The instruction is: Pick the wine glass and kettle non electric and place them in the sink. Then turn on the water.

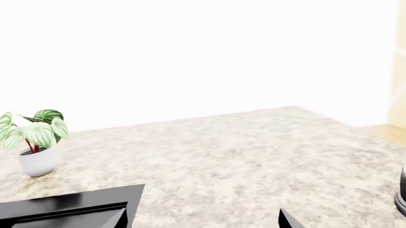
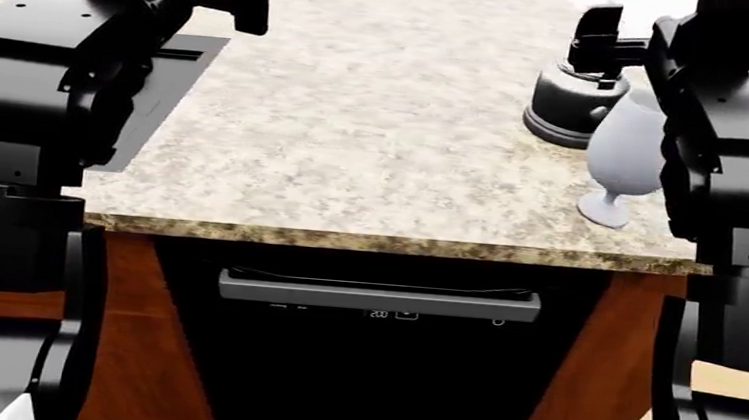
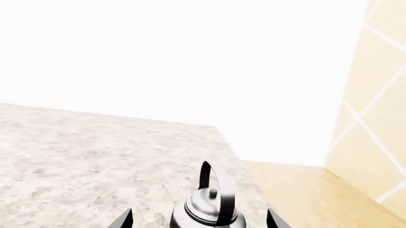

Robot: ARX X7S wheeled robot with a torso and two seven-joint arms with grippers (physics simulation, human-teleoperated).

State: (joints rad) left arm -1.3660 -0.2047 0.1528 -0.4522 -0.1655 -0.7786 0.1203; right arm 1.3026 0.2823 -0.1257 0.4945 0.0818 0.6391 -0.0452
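At two o'clock on the countertop stands the kettle, the wine glass just nearer. Right gripper is spread wide short of the kettle's arched handle, the sound grip: rigid, glossy, likely weighty. Left gripper: spread wide. Sink contents unseen; pot holds plant.

kettle dark grey | wine glass pale grey | countertop speckled beige
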